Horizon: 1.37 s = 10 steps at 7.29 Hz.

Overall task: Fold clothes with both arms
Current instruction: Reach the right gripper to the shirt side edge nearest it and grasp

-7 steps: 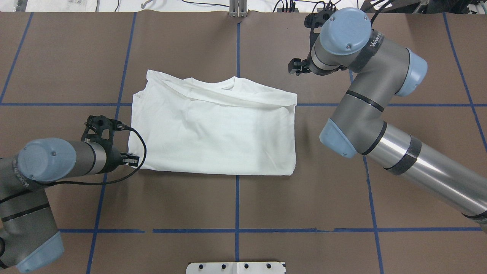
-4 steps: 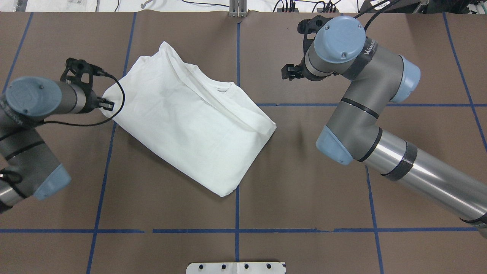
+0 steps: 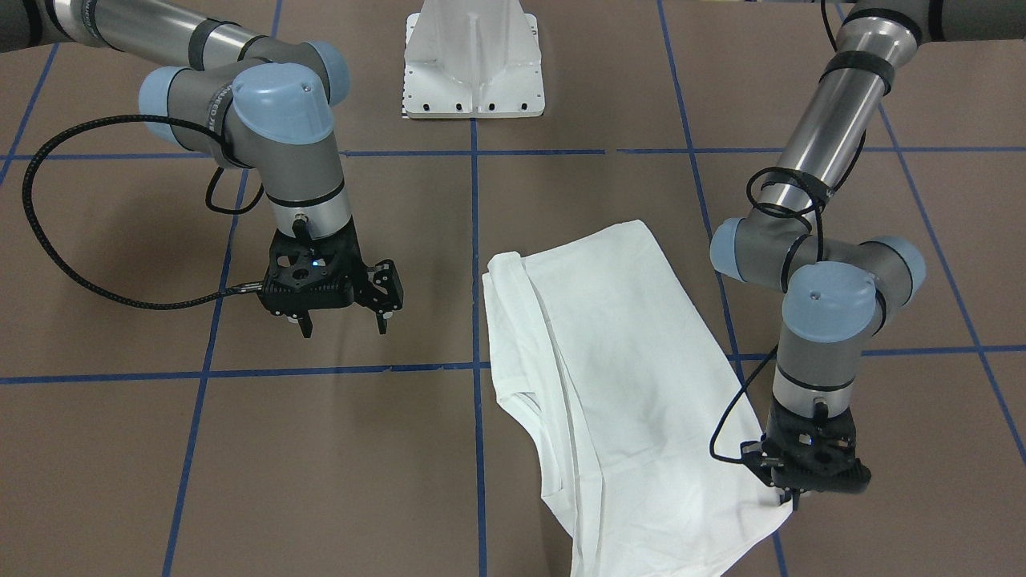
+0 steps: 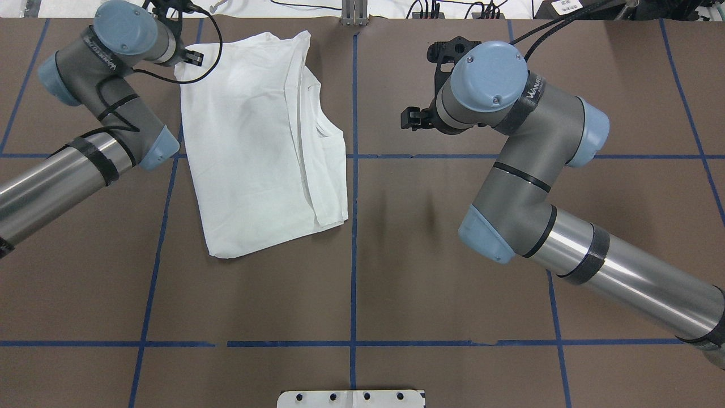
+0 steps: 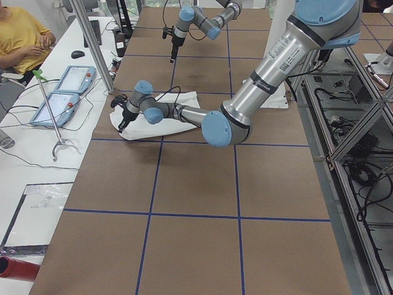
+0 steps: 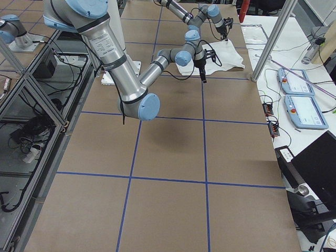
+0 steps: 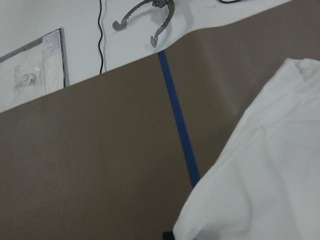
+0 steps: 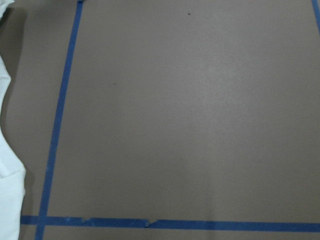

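Pinching a corner of the white T-shirt [image 4: 255, 141], the left pincer [image 3: 792, 501] sits at the counter's [image 4: 425, 283] far left, where the shirt lies flat. The right pincer [image 3: 345, 324] hangs spread, well apart. Sleeves look folded in; crosswise folds likely remain.

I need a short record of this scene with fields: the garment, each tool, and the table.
table: brown, blue tape grid
garment: white shirt, folded in layers, on the robot's left side
collar: at the edge nearest the centre tape line
left tool: shut on the shirt's far left corner
right tool: open, empty, over bare table, apart from the shirt
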Each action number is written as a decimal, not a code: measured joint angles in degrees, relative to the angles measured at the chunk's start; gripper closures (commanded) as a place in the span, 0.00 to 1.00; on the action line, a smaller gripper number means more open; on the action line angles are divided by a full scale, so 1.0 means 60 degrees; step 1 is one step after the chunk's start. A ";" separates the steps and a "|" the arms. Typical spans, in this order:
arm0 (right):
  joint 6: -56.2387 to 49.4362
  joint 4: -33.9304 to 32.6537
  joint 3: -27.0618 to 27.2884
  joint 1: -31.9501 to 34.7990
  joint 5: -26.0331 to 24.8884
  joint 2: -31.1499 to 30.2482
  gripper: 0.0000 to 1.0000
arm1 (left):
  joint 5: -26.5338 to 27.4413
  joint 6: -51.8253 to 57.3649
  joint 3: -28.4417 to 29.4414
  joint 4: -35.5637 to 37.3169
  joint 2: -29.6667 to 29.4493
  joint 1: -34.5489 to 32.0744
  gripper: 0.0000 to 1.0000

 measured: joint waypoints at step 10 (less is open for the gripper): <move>0.4191 0.1518 -0.5561 -0.1822 -0.2409 0.3682 0.51 | -0.0826 -0.0116 -0.2153 -0.1092 0.1698 -0.0127 0.00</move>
